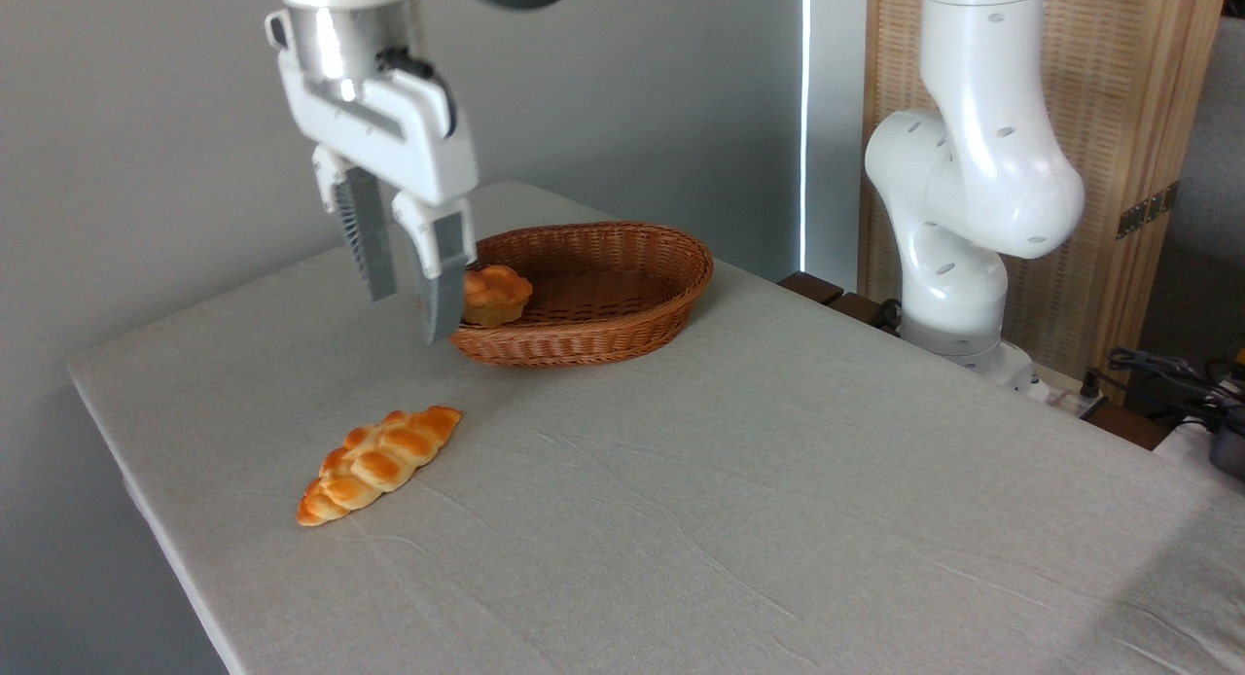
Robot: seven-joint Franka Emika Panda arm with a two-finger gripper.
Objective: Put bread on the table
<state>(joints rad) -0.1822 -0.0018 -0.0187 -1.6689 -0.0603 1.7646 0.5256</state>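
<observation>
Bread lies flat on worktop, lower left of frame, long axis running diagonally, clear of everything; basket sits well apart above it near frame centre, small round bun inside at its left end; gripper hangs upper left, above bread and just left of basket, fingers apart, nothing between them; white arm base stands at right edge of worktop

My arm, at the right of the frame, is glossy white with rounded joints and small dark oval recesses. My gripper, upper left, has a white body, a silver wrist collar, a black cable, and two grey ribbed fingers.
</observation>
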